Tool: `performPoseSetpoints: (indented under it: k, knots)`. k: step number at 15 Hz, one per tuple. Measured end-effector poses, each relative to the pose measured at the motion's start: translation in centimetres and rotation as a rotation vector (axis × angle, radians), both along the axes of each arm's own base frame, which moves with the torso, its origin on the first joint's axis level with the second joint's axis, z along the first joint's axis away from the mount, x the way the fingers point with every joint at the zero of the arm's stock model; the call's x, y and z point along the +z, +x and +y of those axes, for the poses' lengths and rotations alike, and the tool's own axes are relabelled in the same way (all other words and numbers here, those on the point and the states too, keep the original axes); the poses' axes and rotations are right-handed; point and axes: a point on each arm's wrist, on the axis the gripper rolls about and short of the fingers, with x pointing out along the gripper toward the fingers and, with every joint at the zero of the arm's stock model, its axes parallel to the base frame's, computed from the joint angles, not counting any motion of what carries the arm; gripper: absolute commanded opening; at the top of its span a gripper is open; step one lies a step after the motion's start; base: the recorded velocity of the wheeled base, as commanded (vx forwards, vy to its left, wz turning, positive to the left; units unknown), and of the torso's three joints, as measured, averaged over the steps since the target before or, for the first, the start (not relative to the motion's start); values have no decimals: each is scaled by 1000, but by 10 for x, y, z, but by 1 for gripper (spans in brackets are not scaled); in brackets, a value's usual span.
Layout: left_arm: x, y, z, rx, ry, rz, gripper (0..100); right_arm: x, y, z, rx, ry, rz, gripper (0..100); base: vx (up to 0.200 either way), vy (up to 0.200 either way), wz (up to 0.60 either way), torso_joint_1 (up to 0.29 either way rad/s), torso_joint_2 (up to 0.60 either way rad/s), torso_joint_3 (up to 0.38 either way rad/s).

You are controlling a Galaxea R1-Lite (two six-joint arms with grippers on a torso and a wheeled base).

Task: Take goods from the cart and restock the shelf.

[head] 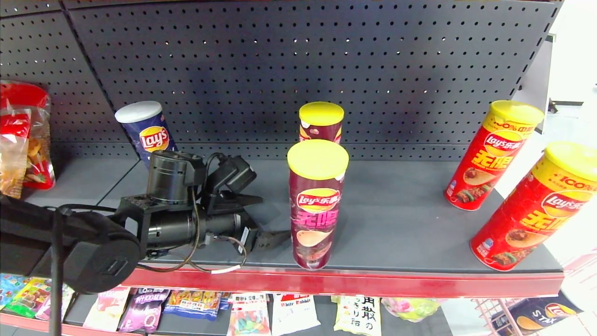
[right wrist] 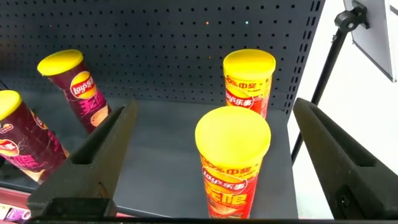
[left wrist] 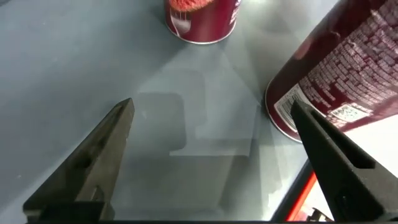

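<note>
Two maroon chip cans with yellow lids stand mid-shelf, one at the front (head: pixel 317 205) and one behind it (head: pixel 321 122). My left gripper (head: pixel 275 215) lies low on the grey shelf (head: pixel 396 219), just left of the front maroon can, open and holding nothing. Its wrist view shows the spread gripper (left wrist: pixel 211 106), the front maroon can (left wrist: pixel 336 68) beside one finger and the rear can (left wrist: pixel 200 18) farther off. My right gripper (right wrist: pixel 216 106) is open and faces two red cans, one near (right wrist: pixel 233 162) and one far (right wrist: pixel 249 81).
A blue can (head: pixel 144 130) stands at the back left and snack bags (head: pixel 21 140) at the far left. Two red cans (head: pixel 494 156) (head: pixel 536 210) lean at the right. Packets (head: pixel 247 315) fill the lower shelf. A pink cart (head: pixel 494 312) is at bottom right.
</note>
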Motion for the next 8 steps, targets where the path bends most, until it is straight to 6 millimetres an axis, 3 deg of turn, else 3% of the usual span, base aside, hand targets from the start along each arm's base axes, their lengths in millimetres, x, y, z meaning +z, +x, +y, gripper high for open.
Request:
performPoseSetpoints:
  k: [5,8]
  knots:
    - [-4,0,1,4,5,12,100,-1,0,0,-1,1,3,100,0,0,0,0,0,0]
    - [3,-2,14,50,4,-3,100,-9,1,0,1,-5,28,100,0,0,0,0,0,0]
